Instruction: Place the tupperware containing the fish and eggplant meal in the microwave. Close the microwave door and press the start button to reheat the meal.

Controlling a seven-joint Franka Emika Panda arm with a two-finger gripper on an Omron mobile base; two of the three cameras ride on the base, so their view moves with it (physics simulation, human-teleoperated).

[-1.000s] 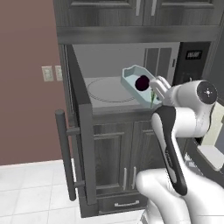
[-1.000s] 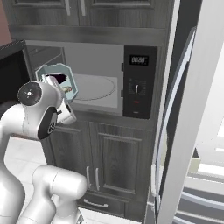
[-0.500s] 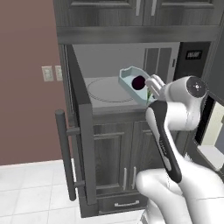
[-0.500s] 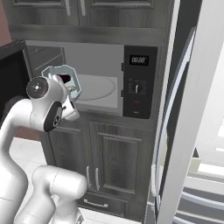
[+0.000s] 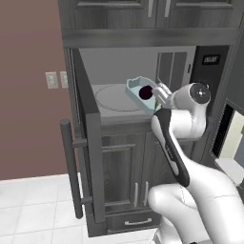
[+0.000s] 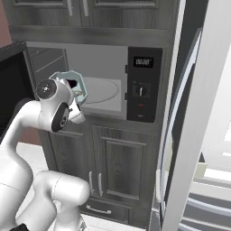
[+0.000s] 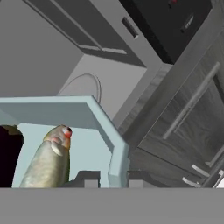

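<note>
My gripper is shut on the right wall of the pale blue-grey tupperware, one fingertip on each side of the rim. Inside lie the yellowish-green fish and the dark eggplant. The tupperware hangs tilted at the front of the open microwave, above the front right of its round turntable. In the right base view the tupperware sits just above my wrist. The microwave door stands swung out to the left, with its bar handle.
The black control panel with display and dial sits right of the cavity. Grey wooden cabinet doors lie below and above it. The open white fridge door stands close on the right. A brown wall is on the left.
The arm has folded in and carried the tupperware a little lower and further toward the microwave cavity, over the turntable's edge. The grip has stayed the same.
</note>
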